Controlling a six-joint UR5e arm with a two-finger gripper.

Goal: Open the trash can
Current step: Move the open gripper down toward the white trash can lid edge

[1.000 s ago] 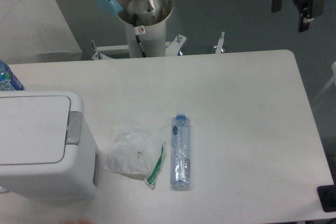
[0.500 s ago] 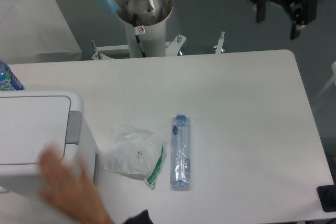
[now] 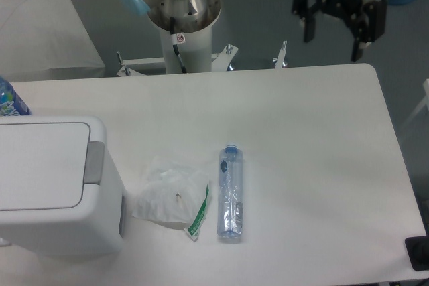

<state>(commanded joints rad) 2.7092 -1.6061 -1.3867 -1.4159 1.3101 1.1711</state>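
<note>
A white bench (image 3: 301,132) is filling most of the frame, with grey floor showing beyond its far edge along the top. The trash can (image 3: 53,189) is sitting at the lower left of the frame, a boxy white bin with its flat lid lying closed and its grey push tab (image 3: 94,163) facing toward the centre of the picture. Just beside it, to the right, a crumpled white plastic bag (image 3: 171,197) with a green strip is lying on the bench, and next to that a clear water bottle (image 3: 230,193) with a blue cap is lying on its side, cap pointing toward the top of the frame. The arm's base column (image 3: 181,15) is standing at the upper centre. The gripper (image 3: 334,33) is hanging at the upper right, above the far edge of the bench and well apart from the trash can, its two dark fingers spread wide and holding nothing.
</note>
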